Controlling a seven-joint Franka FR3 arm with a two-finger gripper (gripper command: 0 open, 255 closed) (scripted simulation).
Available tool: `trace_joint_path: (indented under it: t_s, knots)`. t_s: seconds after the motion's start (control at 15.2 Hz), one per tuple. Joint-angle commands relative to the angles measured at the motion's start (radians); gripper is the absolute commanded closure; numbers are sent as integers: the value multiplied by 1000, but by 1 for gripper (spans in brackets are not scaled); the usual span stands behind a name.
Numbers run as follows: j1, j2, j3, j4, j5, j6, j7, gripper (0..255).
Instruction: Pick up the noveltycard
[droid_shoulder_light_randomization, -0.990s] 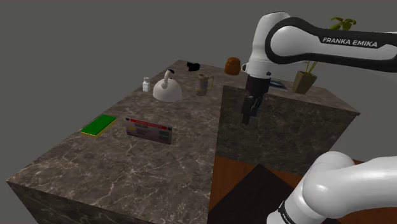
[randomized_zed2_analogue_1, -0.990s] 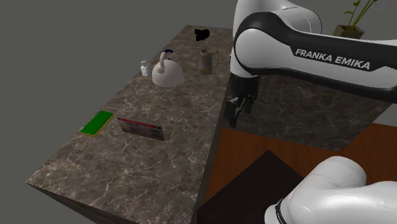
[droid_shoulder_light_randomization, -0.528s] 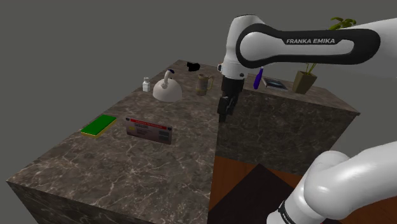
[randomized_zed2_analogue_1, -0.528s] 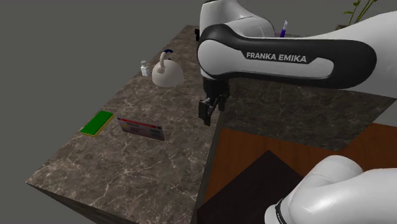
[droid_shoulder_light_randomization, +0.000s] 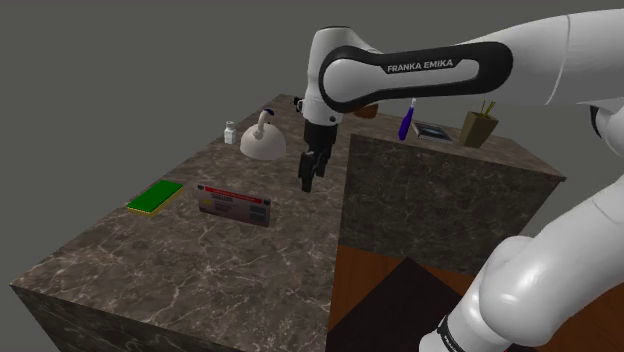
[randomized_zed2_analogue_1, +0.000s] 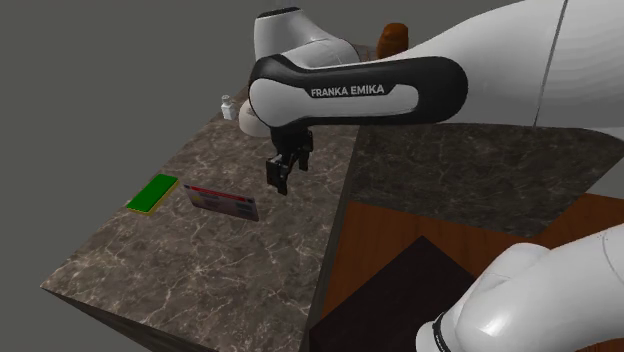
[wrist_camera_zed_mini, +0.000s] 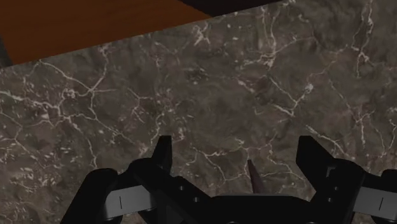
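Two fingers (wrist_camera_zed_mini: 164, 156) of the end effector (droid_shoulder_light_randomization: 308, 178) stand apart, empty, near the noveltycard (droid_shoulder_light_randomization: 235, 204), whose print seems unreadable.

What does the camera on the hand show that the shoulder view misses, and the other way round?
Wrist view's own: a close look at the hand, its two black fingers standing apart and clasping nothing above the veined dark stone counter.

Shoulder view's own: the card with a red strip standing upright, a green sponge beside it, a white kettle and small bottle farther back, and the white arm.

Shared: the hand, the stone counter and the brown floor past its edge.
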Motion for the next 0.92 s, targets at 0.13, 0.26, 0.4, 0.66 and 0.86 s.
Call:
trace_joint_path:
  t_s: [0.13,0.26,0.4,0.66,0.86]
  knots:
    - [21,140,39,132,-34,30,10,0]
    - [34,208,56,197,-56,43,16,0]
    - [48,276,73,266,-81,50,23,0]
    - [86,417,100,420,-139,51,37,0]
    - [109,487,109,489,-170,57,43,0]
